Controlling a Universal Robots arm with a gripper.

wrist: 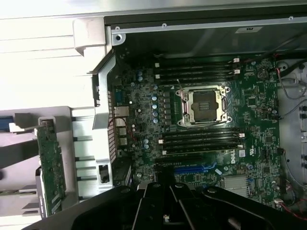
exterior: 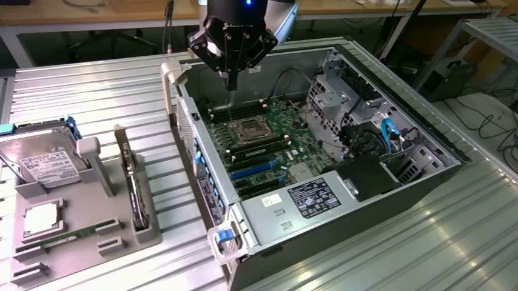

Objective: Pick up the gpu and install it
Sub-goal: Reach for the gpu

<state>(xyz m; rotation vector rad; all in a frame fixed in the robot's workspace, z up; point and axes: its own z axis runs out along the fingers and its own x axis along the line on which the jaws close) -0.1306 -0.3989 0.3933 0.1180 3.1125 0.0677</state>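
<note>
While it is lying open on the ribbed table [exterior: 97, 85], computer case [exterior: 188, 130]: showing its insides from above.
Motherboard [exterior: 271, 145]: sitting flat on the case floor, blue slots [exterior: 252, 171] standing bare.
Grey holder [exterior: 85, 200]: resting at the exterior view's left, just beside the case.
Gripper [exterior: 232, 82]: hanging above the motherboard by the CPU socket [exterior: 247, 128], claw pinched shut, carrying nothing.
Gpu [exterior: 132, 182]: standing on edge in the holder, well apart from the gripper.
</note>
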